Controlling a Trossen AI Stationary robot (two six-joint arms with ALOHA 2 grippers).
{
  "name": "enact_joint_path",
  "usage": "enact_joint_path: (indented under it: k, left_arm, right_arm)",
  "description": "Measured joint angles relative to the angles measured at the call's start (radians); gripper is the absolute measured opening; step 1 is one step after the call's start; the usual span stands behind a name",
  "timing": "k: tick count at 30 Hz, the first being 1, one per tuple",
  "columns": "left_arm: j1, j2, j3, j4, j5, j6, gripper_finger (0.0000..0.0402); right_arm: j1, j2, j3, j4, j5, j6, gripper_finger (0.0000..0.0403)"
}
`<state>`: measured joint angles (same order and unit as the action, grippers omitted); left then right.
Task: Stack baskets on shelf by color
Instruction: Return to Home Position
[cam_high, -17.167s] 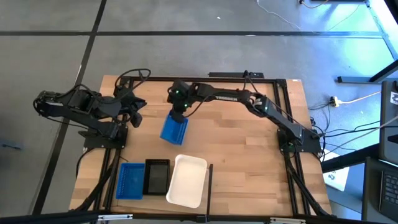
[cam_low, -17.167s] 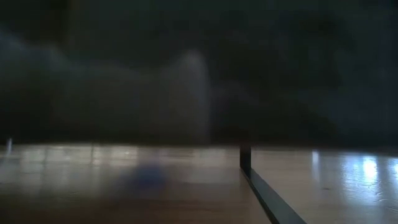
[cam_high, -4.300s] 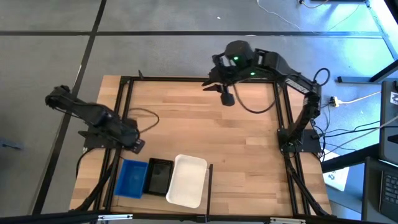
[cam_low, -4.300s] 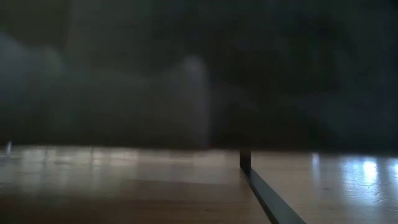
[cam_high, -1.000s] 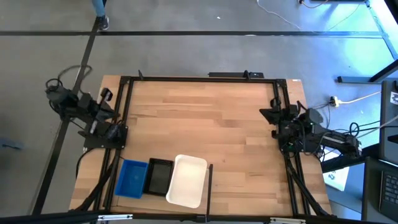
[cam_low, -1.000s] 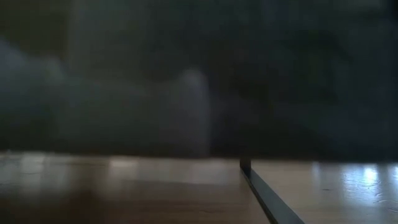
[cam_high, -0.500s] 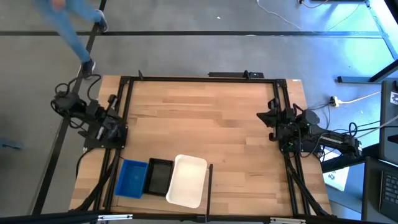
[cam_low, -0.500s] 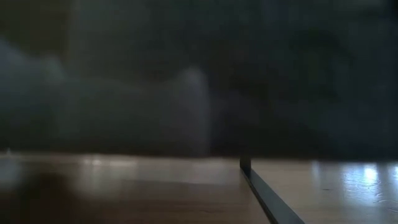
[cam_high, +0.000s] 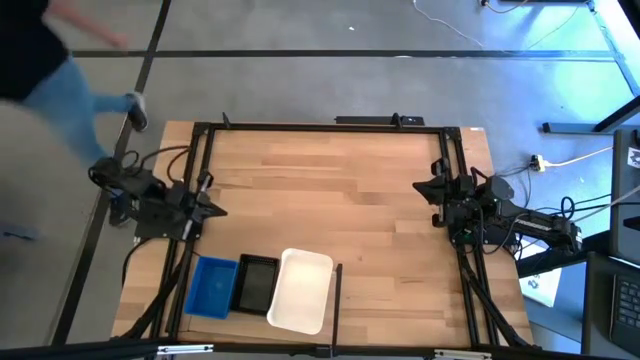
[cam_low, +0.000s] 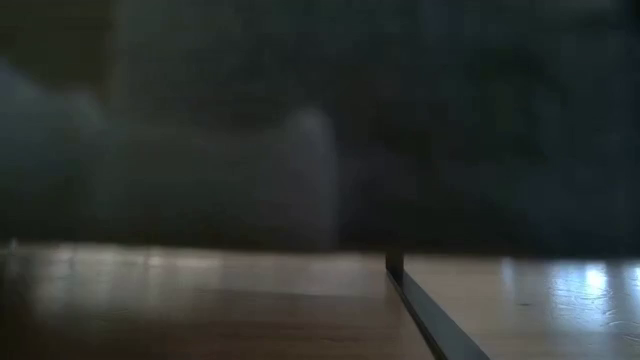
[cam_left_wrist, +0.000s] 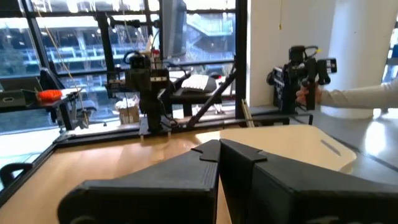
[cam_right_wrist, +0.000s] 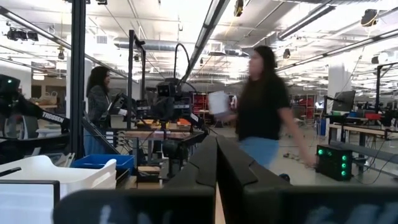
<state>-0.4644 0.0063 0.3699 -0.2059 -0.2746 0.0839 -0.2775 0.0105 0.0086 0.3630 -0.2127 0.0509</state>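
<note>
Left hand (cam_high: 207, 208) and right hand (cam_high: 425, 190), both pinched closed, flank the light wooden plank shelf (cam_high: 330, 190). Park both gently there

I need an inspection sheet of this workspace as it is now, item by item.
Surface: light wooden plank board with black metal rails, mostly bare.
Job's things: blue slotted basket, black slotted basket, larger smooth white basket, side by side at the board's edge.
Clutter: nothing seen.
Grippers: left gripper shut at the board's left side; right gripper shut at its right side; both empty.
Cables: black cable loop near the left gripper; floor cords at right.
Surroundings: person, far left.
</note>
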Motion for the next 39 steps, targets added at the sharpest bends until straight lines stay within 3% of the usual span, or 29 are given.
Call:
enact_joint_path:
  k: [19, 31, 39]
  left_arm:
    - [0.000, 0.000, -0.358, 0.437, 0.008, 0.000, 0.0000]
    - [0.000, -0.001, -0.362, 0.423, 0.024, -0.003, 0.0000]
    - [0.000, -0.001, -0.362, 0.421, -0.027, 0.004, 0.0000]
  right_arm:
    - [0.000, 0.000, 0.001, -0.001, -0.001, 0.000, 0.0000]
    - [0.000, 0.000, 0.001, -0.002, 0.001, 0.052, 0.0000]
    - [0.000, 0.000, 0.001, -0.003, 0.001, 0.047, 0.0000]
